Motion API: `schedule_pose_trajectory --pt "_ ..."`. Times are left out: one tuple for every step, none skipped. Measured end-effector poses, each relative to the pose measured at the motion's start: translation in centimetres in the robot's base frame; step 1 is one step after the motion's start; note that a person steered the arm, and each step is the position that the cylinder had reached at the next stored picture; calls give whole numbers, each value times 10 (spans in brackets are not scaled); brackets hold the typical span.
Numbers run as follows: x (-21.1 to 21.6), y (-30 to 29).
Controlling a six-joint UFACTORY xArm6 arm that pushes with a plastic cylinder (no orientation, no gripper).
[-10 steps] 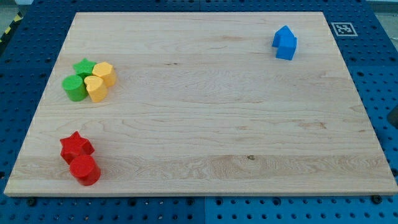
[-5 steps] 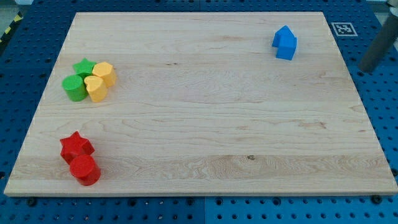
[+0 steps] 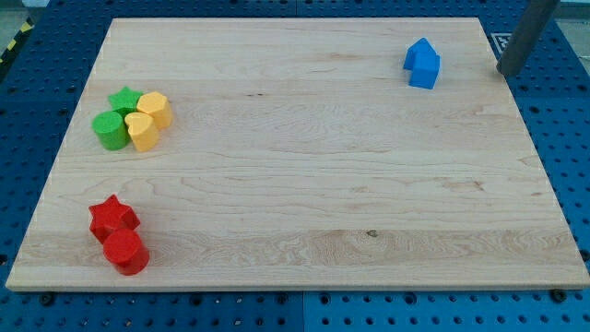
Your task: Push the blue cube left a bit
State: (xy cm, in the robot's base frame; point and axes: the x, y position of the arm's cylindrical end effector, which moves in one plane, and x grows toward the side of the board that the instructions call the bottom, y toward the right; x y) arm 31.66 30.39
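Two blue blocks stand together at the top right of the wooden board (image 3: 304, 184): a blue cube (image 3: 425, 71) in front, touching a second blue block (image 3: 418, 52) behind it whose shape I cannot make out. My tip (image 3: 508, 73) is at the board's right edge, to the right of the blue cube and apart from it, at about the same height in the view. The dark rod rises up out of the view's top right.
At the left stand a green star (image 3: 124, 99), a green cylinder (image 3: 111, 131), and two yellow blocks (image 3: 155, 109) (image 3: 141, 131), all clustered. At the bottom left are a red star (image 3: 112, 216) and a red cylinder (image 3: 125, 252). A marker tag (image 3: 505, 41) sits off the board's top right corner.
The rod has come in from the view's right edge, moving up and left toward the board's right edge. No block has moved.
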Motion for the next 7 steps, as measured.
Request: schedule_pose_trajectory --pt "0 0" --pt "0 -5" --pt "0 -5" --pt "0 -15" --pt "0 -24" --pt "0 -25" --pt "0 -35"
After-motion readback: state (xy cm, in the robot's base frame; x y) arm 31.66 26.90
